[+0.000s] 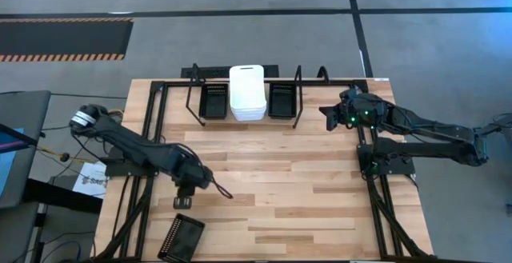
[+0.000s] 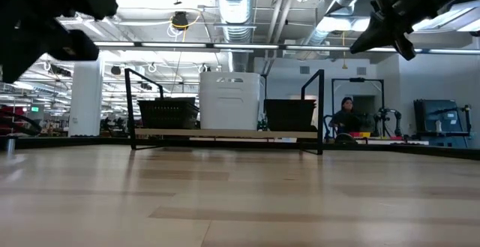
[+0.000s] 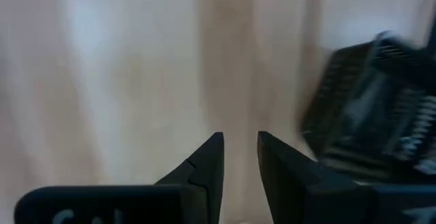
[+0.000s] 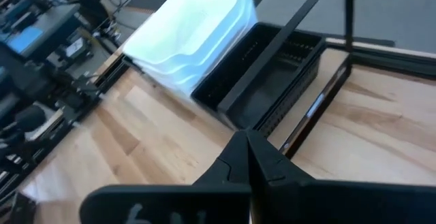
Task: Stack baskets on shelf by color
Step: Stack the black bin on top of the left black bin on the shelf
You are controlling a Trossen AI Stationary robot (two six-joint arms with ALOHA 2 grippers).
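The shelf (image 1: 244,83) stands at the table's far edge. It holds a stack of white baskets (image 1: 247,93) between a black basket (image 1: 213,101) on its left and a black basket (image 1: 282,100) on its right. One more black basket (image 1: 181,237) lies on the table near the near left corner and shows in the left wrist view (image 3: 368,115). My left gripper (image 1: 186,197) hovers above the table just beyond that basket, narrowly open (image 3: 240,149), touching nothing. My right gripper (image 1: 326,117) hangs raised to the right of the shelf, shut (image 4: 246,142), with the white stack (image 4: 194,30) and the right black basket (image 4: 262,74) ahead of it.
Black frame rails (image 1: 376,191) run along the table's left and right sides under the arms. The shelf's upright loops rise at its two ends. Bare wood (image 1: 280,191) lies between the shelf and the near edge. A person (image 2: 346,115) sits far behind the table.
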